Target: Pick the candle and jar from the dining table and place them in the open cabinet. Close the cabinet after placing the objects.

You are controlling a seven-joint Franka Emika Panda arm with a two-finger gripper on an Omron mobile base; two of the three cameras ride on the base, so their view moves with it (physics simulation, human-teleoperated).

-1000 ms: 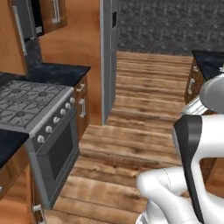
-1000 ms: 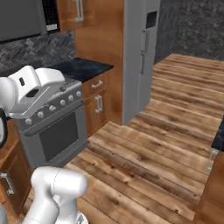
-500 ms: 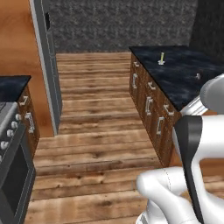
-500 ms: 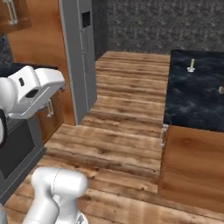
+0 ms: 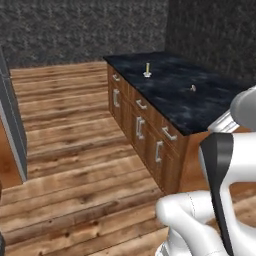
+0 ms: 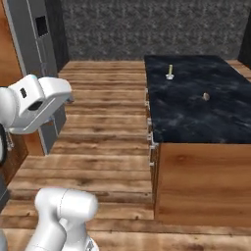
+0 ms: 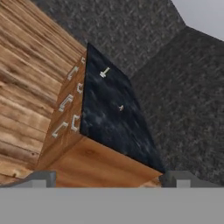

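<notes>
The dining table point(image 5: 200, 107) point(image 6: 181, 115) point(image 7: 103, 124) is a black marble slab on a brown wood base, a good way ahead of me. On its far part the candle point(image 5: 147, 70) point(image 6: 170, 72) point(image 7: 104, 72) stands upright, a yellow stick in a pale holder. A small brownish object, apparently the jar point(image 5: 192, 88) point(image 6: 206, 96) point(image 7: 121, 107), sits nearer the middle of the slab. In the hand view my gripper point(image 7: 111, 179) is open, its fingertips point(image 7: 41, 177) wide apart with nothing between them, well short of the table. The cabinet is only partly in view.
Wood plank floor point(image 5: 70, 150) lies between me and the table. Drawers with silver handles point(image 5: 137, 127) line the table's left side. A tall grey fridge point(image 6: 29, 54) stands at the left. A dark stone wall point(image 6: 147, 29) closes the back.
The whole picture has swung as the base turned: stove and counter have slid out at the left, and the dining table with the candle has come in, larger and more central.
</notes>
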